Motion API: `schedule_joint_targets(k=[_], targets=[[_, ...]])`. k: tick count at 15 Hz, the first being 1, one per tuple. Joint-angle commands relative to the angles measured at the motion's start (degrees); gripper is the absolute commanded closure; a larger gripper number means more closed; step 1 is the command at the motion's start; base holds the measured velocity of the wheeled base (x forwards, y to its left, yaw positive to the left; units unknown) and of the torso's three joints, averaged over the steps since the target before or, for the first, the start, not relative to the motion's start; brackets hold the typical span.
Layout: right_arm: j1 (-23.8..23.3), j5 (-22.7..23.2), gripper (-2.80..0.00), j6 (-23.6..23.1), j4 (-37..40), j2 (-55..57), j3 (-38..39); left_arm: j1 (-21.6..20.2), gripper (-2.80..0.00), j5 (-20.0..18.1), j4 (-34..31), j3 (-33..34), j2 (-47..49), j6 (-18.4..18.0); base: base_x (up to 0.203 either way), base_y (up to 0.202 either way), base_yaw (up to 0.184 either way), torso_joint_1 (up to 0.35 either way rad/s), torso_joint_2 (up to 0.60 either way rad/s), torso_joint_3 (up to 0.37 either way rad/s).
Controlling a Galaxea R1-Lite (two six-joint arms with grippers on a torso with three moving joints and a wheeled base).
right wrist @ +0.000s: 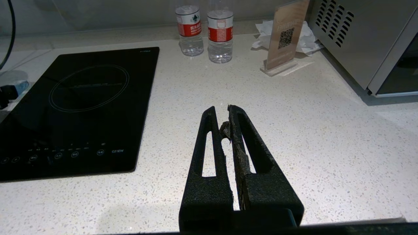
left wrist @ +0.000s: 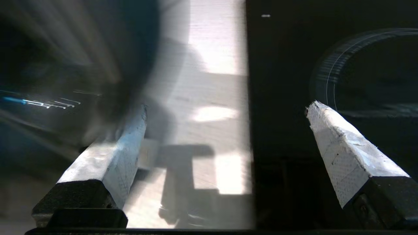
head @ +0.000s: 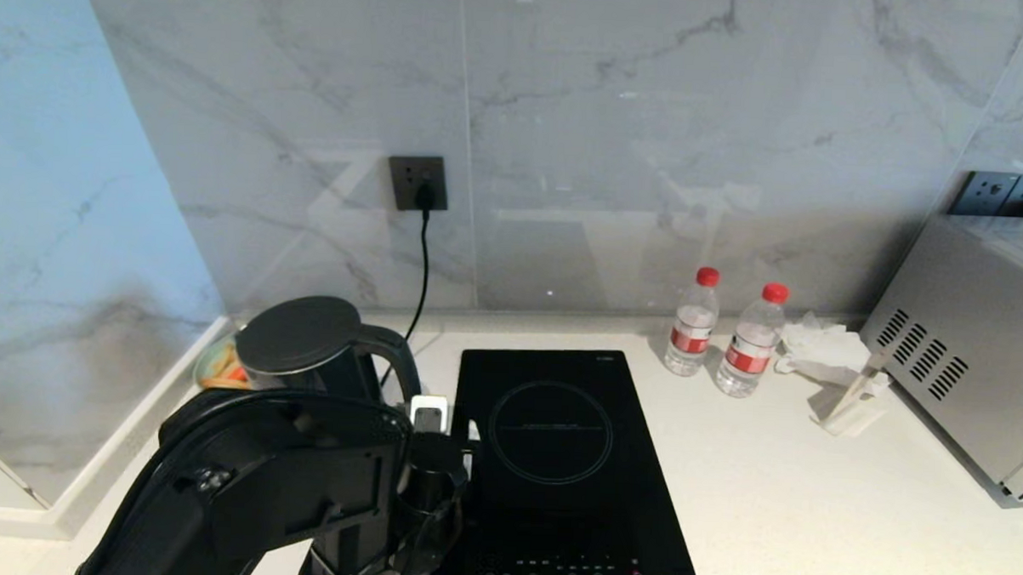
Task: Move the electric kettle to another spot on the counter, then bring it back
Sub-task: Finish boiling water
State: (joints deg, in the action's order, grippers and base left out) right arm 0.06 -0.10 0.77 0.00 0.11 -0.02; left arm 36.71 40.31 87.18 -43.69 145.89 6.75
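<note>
On the white counter (head: pixel 769 467), the electric kettle (head: pixel 305 344) stands ungrasped at the head view's left, the left gripper (left wrist: pixel 225 114) spread wide beside it, the right gripper (right wrist: pixel 225 114) closed; both moves look pending.

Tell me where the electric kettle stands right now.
In the head view, the electric kettle stands at the counter's back-left corner, left of the black cooktop, behind the left arm.

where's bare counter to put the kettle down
Widest free patch: counter between induction hob and microwave, in front of the water bottles. Crowded: back left corner, where the kettle, its cord and the left arm sit.
</note>
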Motion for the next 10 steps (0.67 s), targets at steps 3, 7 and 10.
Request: schedule_joint_targets(k=[3,7,10], targets=[[0.03,0.01,0.00,0.02,0.00,-0.02,0.02,-0.85,-2.80,0.29,0.48,0.78,0.89,0.01,0.000,0.000,0.000,0.000,0.00,0.000],[0.03,0.01,0.00,0.02,0.00,-0.02,-0.06,-0.30,-2.80,-0.08,0.48,1.36,1.52,-0.25,0.000,0.000,0.000,0.000,0.00,0.000],[0.03,0.01,0.00,0.02,0.00,-0.02,-0.01,-0.15,-2.80,-0.32,0.48,1.68,1.50,-0.34,0.000,0.000,0.000,0.000,0.00,0.000]])
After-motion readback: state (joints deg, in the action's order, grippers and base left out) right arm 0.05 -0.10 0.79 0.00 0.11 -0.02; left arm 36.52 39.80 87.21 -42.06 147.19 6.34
